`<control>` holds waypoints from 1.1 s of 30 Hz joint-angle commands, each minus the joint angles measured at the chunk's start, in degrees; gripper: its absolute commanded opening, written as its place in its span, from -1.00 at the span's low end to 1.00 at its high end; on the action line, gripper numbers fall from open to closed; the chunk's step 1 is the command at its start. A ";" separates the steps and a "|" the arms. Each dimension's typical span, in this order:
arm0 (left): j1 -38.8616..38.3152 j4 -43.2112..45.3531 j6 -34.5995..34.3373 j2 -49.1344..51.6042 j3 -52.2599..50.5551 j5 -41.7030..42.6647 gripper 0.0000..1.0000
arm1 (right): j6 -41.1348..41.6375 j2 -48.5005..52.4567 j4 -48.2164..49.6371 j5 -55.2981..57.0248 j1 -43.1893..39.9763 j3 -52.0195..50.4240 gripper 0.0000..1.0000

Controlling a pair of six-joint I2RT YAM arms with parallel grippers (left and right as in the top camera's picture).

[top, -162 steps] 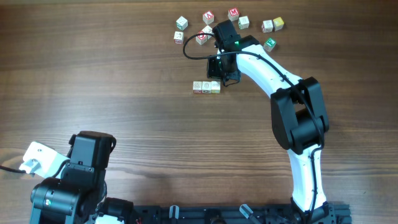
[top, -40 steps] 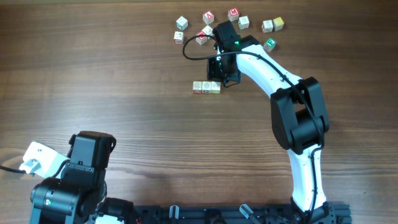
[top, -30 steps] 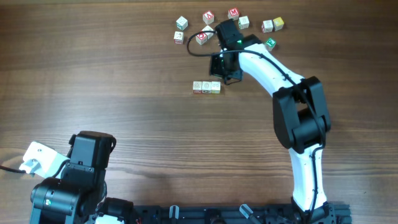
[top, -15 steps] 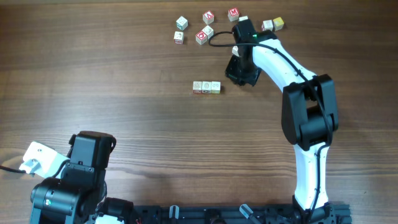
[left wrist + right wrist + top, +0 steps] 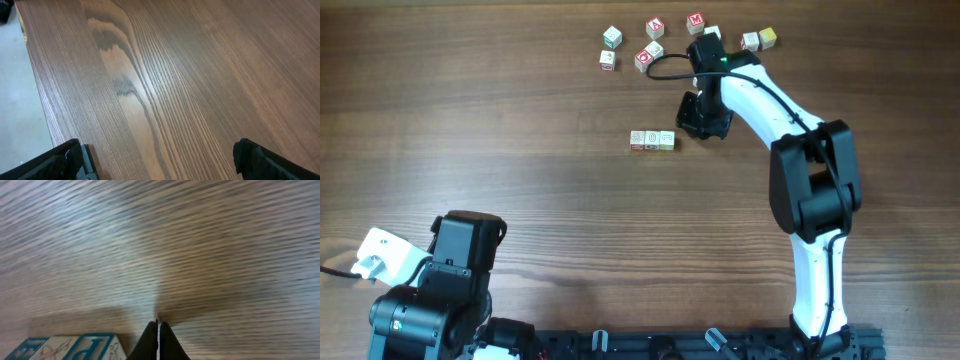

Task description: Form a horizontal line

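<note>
The line (image 5: pixel 652 140) of three pale cubes sits side by side near the middle of the table (image 5: pixel 520 150), running left to right. In my right wrist view it peeks in at the bottom left, and one face seems to show a blue P, though that view is blurry. My right pincer (image 5: pixel 158 329) is just beside the line's right end, its two fingers pressed together with nothing between them. Loose cubes (image 5: pixel 655 27) lie scattered farther back. My left pincer (image 5: pixel 157 155) is well apart, spread wide, holding nothing.
</note>
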 commanded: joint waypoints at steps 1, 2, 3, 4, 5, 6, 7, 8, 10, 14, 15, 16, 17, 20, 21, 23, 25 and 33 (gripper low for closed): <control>0.48 -0.04 -1.18 -0.20 -0.11 -0.35 1.00 | -3.45 0.04 0.87 -1.70 1.09 0.31 -0.91; 0.48 -0.04 -1.18 -0.20 -0.11 -0.33 1.00 | -3.78 0.04 1.09 -1.73 1.29 0.31 -0.91; 0.48 -0.04 -1.18 -0.20 -0.11 -0.35 1.00 | -3.82 -0.07 1.22 -1.68 1.60 0.31 -0.91; 0.48 -0.04 -1.18 -0.20 -0.11 -0.35 1.00 | -4.09 -0.07 1.27 -1.68 1.70 0.31 -0.91; 0.48 -0.04 -1.18 -0.20 -0.11 -0.35 1.00 | -4.66 -0.22 1.38 -1.73 1.84 0.31 -0.91; 0.48 -0.04 -1.18 -0.20 -0.11 -0.33 1.00 | -4.92 -0.28 1.42 -1.75 1.92 0.31 -0.91; 0.48 -0.04 -1.18 -0.20 -0.11 -0.35 1.00 | -5.11 -0.35 1.44 -1.73 2.03 0.31 -0.91; 0.48 -0.02 -1.18 -0.20 -0.11 -0.33 1.00 | -5.25 -0.42 1.55 -1.73 2.14 0.31 -0.91; 0.48 -0.04 -1.18 -0.20 -0.11 -0.35 1.00 | -5.29 -0.42 1.68 -1.70 2.25 0.31 -0.91; 0.48 -0.04 -1.18 -0.20 -0.11 -0.35 1.00 | -5.51 -0.44 1.92 -1.73 2.27 0.31 -0.91; 0.48 -0.04 -1.18 -0.20 -0.11 -0.33 1.00 | -5.66 -0.44 1.99 -1.73 2.27 0.31 -0.91; 0.48 -0.04 -1.18 -0.20 -0.11 -0.35 1.00 | -5.75 -0.44 2.05 -1.73 2.27 0.31 -0.91; 0.48 -0.04 -1.18 -0.20 -0.11 -0.33 1.00 | -5.79 -0.44 2.08 -1.73 2.27 0.31 -0.91; 0.48 -0.04 -1.18 -0.20 -0.11 -0.35 1.00 | -6.82 -0.46 2.49 -2.60 2.27 0.31 -0.91; 0.48 -0.04 -1.18 -0.20 -0.11 -0.35 1.00 | -6.82 -0.46 2.54 -2.56 2.27 0.31 -0.91; 0.48 -0.04 -1.18 -0.20 -0.11 -0.35 1.00 | -6.82 -0.48 2.60 -2.56 2.27 0.31 -0.91; 0.48 -0.04 -1.18 -0.20 -0.11 -0.35 1.00 | -7.02 -0.48 2.69 -2.58 2.27 0.31 -0.91; 0.48 -0.04 -1.18 -0.20 -0.11 -0.35 1.00 | -8.26 -0.48 3.21 -3.82 2.27 0.31 -0.91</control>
